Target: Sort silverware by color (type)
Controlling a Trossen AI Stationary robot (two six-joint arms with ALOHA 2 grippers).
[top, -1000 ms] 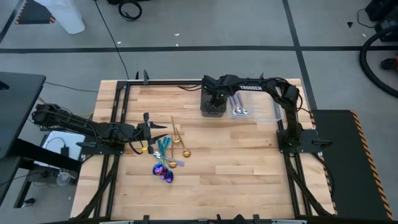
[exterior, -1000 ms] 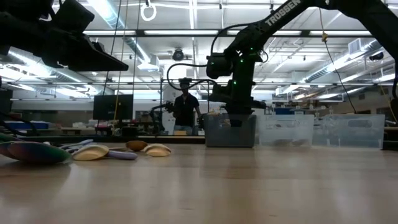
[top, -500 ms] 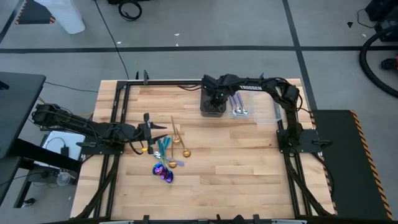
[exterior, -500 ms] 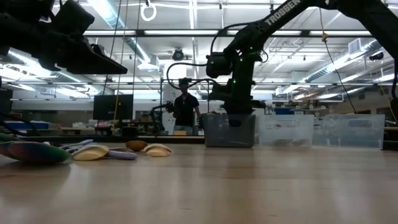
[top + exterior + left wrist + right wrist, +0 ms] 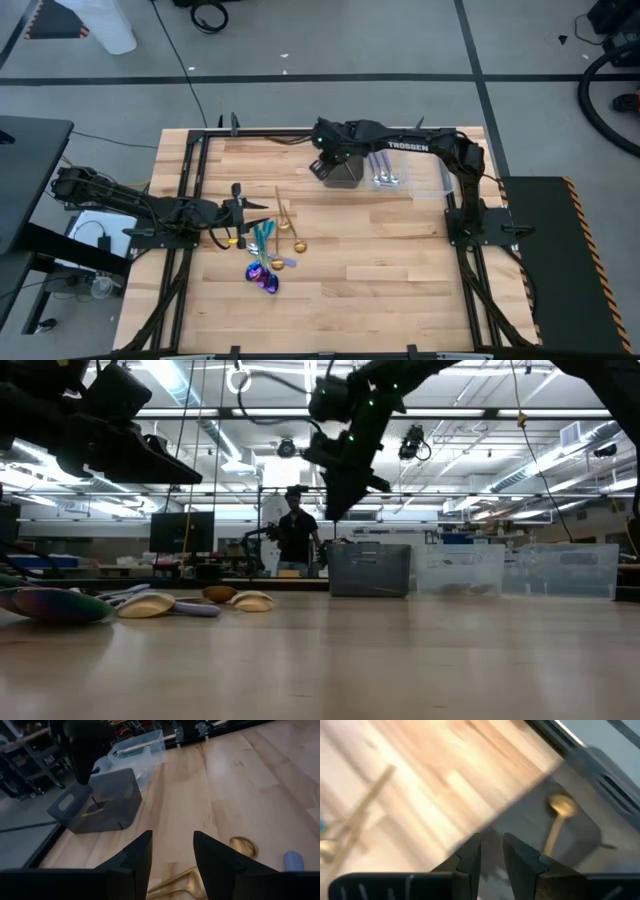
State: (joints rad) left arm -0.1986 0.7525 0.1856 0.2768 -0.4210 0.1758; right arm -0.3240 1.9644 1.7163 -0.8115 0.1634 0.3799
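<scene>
Loose silverware lies on the wooden table: gold spoons (image 5: 290, 232), and teal-handled ones (image 5: 262, 240) with iridescent purple bowls (image 5: 265, 280). One gold spoon (image 5: 557, 820) lies inside the dark bin (image 5: 343, 174). Silver spoons (image 5: 385, 172) lie in the clear bin beside it. My right gripper (image 5: 491, 851) hangs above the dark bin's left edge, slanting down, open, with nothing between its fingers. My left gripper (image 5: 172, 849) hovers open just left of the loose pile, pointing nearly level toward the bins. A gold spoon bowl (image 5: 243, 845) lies ahead of it.
A second clear bin (image 5: 430, 182) stands right of the one with silver spoons, near the right arm's base. A dark metal frame (image 5: 200, 160) runs along the table's left and far edges. Bare wood stretches across the table's near right. A person (image 5: 297, 535) stands in the room behind.
My right gripper has risen out of the dark bin and swung toward the table's left, tipping so that it slants more. The left arm has kept still, and the loose silverware has not moved.
</scene>
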